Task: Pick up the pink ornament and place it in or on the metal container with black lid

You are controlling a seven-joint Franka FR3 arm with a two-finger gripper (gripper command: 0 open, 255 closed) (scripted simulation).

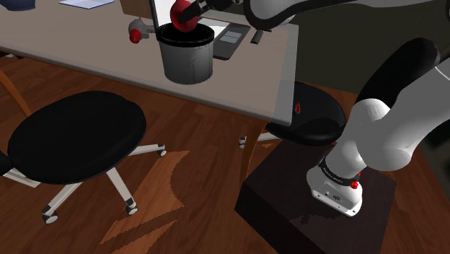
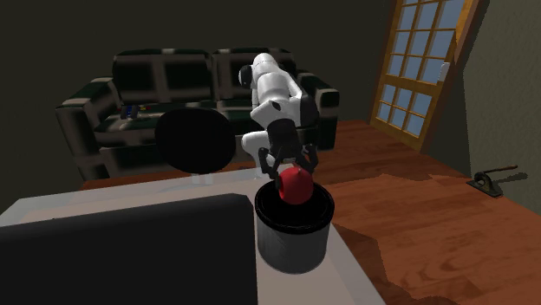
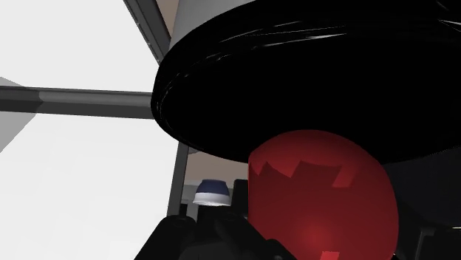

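Observation:
The ornament (image 1: 180, 19) is a red ball, drawn red rather than pink. My gripper (image 1: 186, 14) is shut on it, and in the second exterior view the black fingers of the gripper (image 2: 293, 173) clasp the ornament (image 2: 295, 185) on both sides. It hangs just over the mouth of the grey metal container (image 1: 187, 58), whose black rim (image 2: 293, 212) lies right under it. In the wrist view the red ball (image 3: 318, 199) sits against the glossy black lid (image 3: 318, 81), beside a black finger (image 3: 214, 236).
The container stands near the front edge of a grey desk (image 1: 86, 50). A second small red and grey ornament (image 1: 135, 30) lies to the shoulder view's left of it. Behind it is a white screen (image 2: 121, 251). Black chairs (image 1: 76, 137) stand by the desk, and a sofa (image 2: 130, 104) lies beyond.

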